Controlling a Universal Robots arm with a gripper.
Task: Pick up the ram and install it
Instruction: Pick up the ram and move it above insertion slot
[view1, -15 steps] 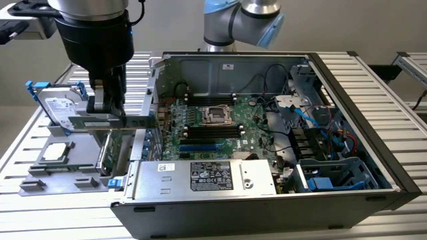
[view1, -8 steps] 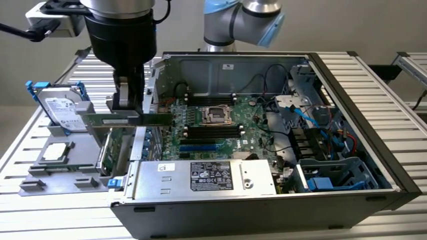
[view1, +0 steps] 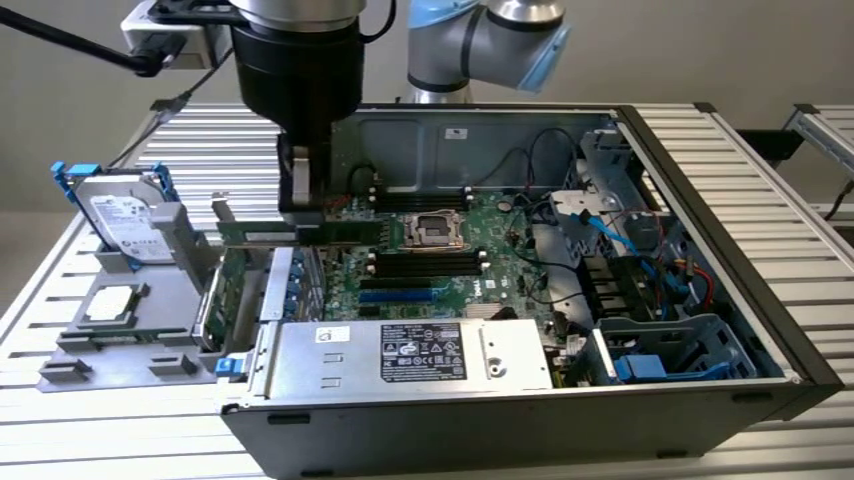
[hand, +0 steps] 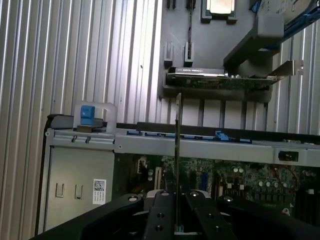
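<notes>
While the grey robot arm with blue joint caps (view1: 507, 35) is hanging over the open black computer case (view1: 534, 435), its dark fingers (view1: 296, 175) are clamping the ram (view1: 344, 235), a long, narrow, thin green circuit-board stick, by its upper edge. The jaws are standing only a sliver apart, with the board filling that gap.

The ram is riding level and on edge directly under the fingertips, in the air above the case's side wall and the rim of the green motherboard (view1: 501, 250). In the wrist view the ram (hand: 178, 145) is showing edge-on (a thin dark line) running out from between the two fingers (hand: 161, 217).

Lower than the fingers, toward the exterior view's right, the black memory slots (view1: 427, 265) are lying beside the silver processor socket (view1: 434, 230), apart from the ram.

Beyond the fingers on the other side, a larger green expansion card with a metal bracket (view1: 240, 290) is standing in a grey holder (view1: 120, 350) on the ribbed metal surface (view1: 80, 440). Farther out, a silver hard drive with blue rails (view1: 120, 215) is standing in the same holder.
</notes>
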